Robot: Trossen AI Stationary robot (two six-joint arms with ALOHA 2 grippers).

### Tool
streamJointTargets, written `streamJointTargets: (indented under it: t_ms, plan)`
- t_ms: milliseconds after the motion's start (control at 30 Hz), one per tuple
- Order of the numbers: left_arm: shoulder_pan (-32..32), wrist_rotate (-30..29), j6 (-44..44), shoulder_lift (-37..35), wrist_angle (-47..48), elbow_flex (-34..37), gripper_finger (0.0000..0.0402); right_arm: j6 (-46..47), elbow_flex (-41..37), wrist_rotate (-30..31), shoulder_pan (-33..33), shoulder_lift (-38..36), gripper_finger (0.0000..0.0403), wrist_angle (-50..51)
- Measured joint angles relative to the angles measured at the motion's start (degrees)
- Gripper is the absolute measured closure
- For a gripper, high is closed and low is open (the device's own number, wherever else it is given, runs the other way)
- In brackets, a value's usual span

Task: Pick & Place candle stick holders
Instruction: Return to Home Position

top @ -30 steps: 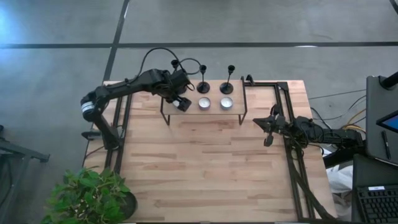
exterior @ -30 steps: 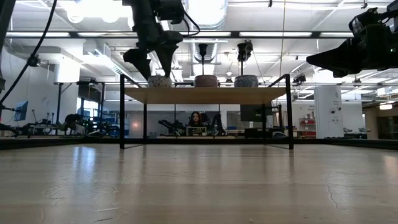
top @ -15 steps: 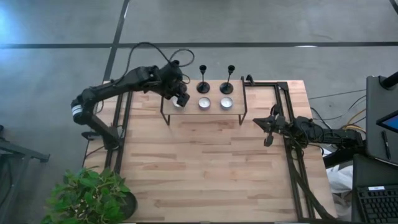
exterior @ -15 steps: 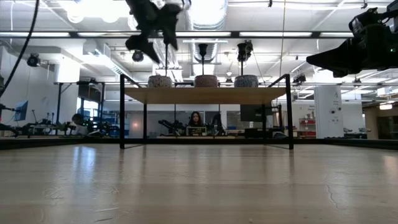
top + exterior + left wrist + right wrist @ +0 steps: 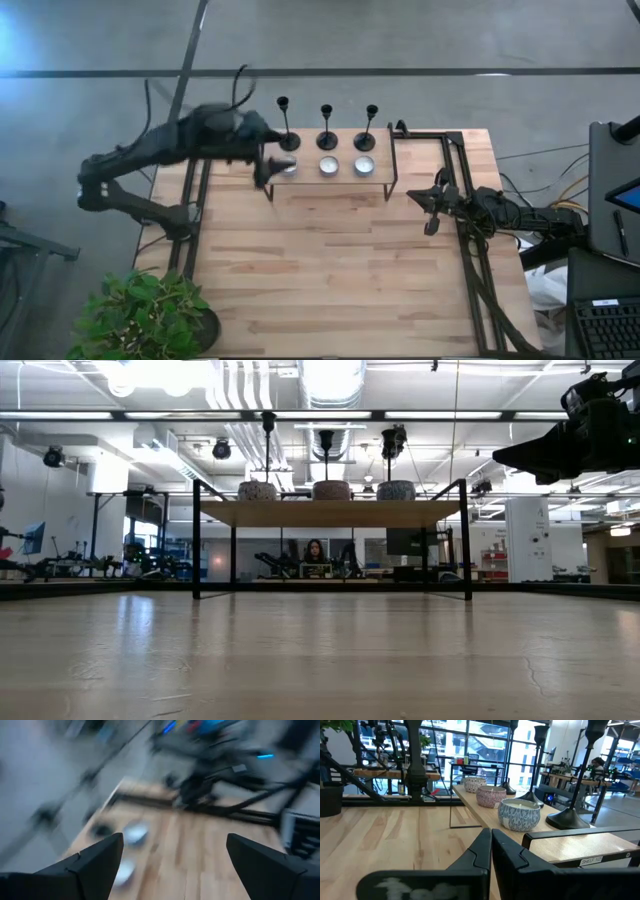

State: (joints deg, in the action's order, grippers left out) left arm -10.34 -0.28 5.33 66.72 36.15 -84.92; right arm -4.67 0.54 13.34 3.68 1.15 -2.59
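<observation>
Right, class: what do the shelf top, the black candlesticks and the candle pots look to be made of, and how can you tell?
Shelf top: pale wood, matte; warm tan, faint grain.
Candlesticks: probably metal, matte black; thin stems, faint sheen on the domed bases.
Candle pots: likely glazed ceramic; speckled pattern, soft gloss.
</observation>
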Motion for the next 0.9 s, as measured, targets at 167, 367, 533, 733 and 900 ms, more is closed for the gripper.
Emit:
streamJointTargets:
  t_ms: [167, 367, 533, 733, 900]
  plan:
    - [10.25, 1.76, -7.58, -11.36, -20.84, 20.36, 0.0041, -0.01, 0.01, 0.02, -0.02, 0.0, 0.0394, 0.0]
    - [12.82, -1.46, -4.16, -28.12, -34.58, 41.22, 0.0041, 0.1, 0.0, 0.01, -0.02, 0.0, 0.0394, 0.0]
    - [12.78, -1.32, -4.21, -37.34, -37.98, 51.35, 0.0041, 0.05, 0.02, 0.0, 0.0, 0.0, 0.0394, 0.0]
    - [12.8, -1.35, -2.64, -43.29, -37.76, 60.21, 0.0041, 0.04, 0.01, 0.01, 0.0, 0.0, 0.0394, 0.0]
    - [12.8, -2.88, -2.43, -45.34, -38.29, 64.42, 0.0041, 0.09, 0.01, 0.02, 0.0, 0.0, 0.0394, 0.0]
